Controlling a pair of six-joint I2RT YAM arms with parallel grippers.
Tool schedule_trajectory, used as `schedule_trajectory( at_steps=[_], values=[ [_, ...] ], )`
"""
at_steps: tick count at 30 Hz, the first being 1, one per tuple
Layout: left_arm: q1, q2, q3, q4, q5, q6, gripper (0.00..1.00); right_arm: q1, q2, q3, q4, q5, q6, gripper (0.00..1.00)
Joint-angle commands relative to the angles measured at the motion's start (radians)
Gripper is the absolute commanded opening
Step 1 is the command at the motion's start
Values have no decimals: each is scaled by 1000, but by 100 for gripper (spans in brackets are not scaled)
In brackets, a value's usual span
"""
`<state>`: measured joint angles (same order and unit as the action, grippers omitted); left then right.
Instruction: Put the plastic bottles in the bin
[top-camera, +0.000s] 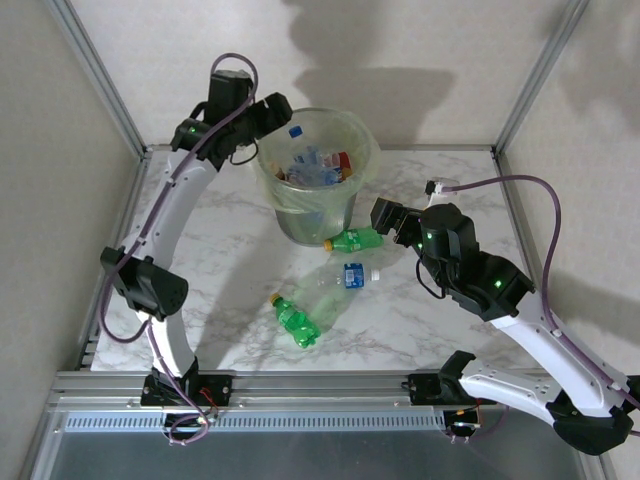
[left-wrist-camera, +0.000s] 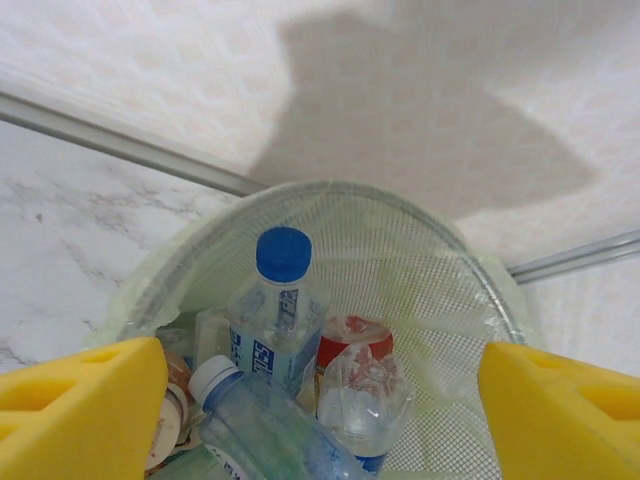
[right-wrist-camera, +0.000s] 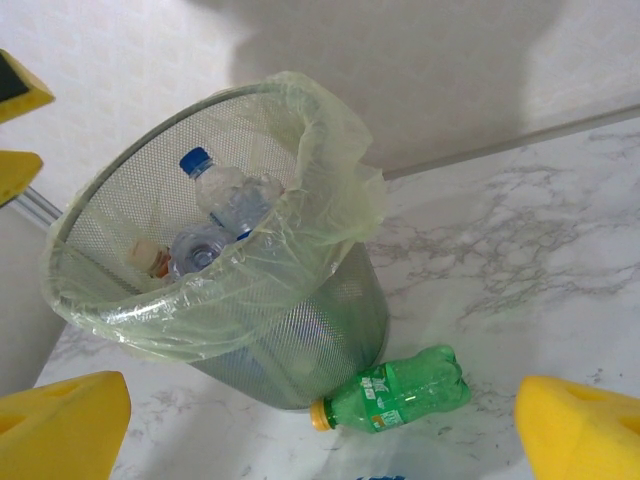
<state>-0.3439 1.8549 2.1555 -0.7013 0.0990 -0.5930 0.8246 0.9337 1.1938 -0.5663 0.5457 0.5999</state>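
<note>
Plastic bottles (top-camera: 312, 168): most piled in the bin (top-camera: 300, 215), upper centre; three lie on the desk (top-camera: 220, 260) below. Right gripper (top-camera: 380, 216), open and empty, hovers high above the green bottle (top-camera: 356, 239) at the bin's base: a sloppy grab could roll it or shove the bin. Left gripper (top-camera: 270, 115) open over the rim.

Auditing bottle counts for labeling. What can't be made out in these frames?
Top external: the count inside the bin; the upper bottles hide those below.
Left wrist: the bin's near side, cut off by the bottom edge and the left gripper's yellow fingers.
Right wrist: label text on the green bottle by the bin's base, too small.
Top external: print on the clear bottle, too small.
</note>
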Motion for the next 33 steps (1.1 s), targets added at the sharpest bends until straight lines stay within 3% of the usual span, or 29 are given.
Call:
schedule_trajectory(
  at_steps=[1, 5, 10, 16, 22, 33],
  values=[
    [-2, -170, -32, 33, -85, 18, 82, -7, -13, 7, -3, -6, 14, 99],
    [6, -371, -241, 129, -102, 2, 87, -7, -12, -10, 24, -68, -17, 99],
    [41, -567, -513, 138, -79, -62, 87, -1, 17, -30, 110, -375, -103, 99],
    [52, -792, -878, 255, -12, -214, 85, 89, 105, -75, 91, -434, -111, 99],
    [64, -794, -1009, 223, 24, -257, 82, 249, 231, -172, 76, -429, -72, 97],
    [66, -819, -1192, 243, 91, -301, 80, 327, 489, -175, 69, -493, -69, 96]
  ],
)
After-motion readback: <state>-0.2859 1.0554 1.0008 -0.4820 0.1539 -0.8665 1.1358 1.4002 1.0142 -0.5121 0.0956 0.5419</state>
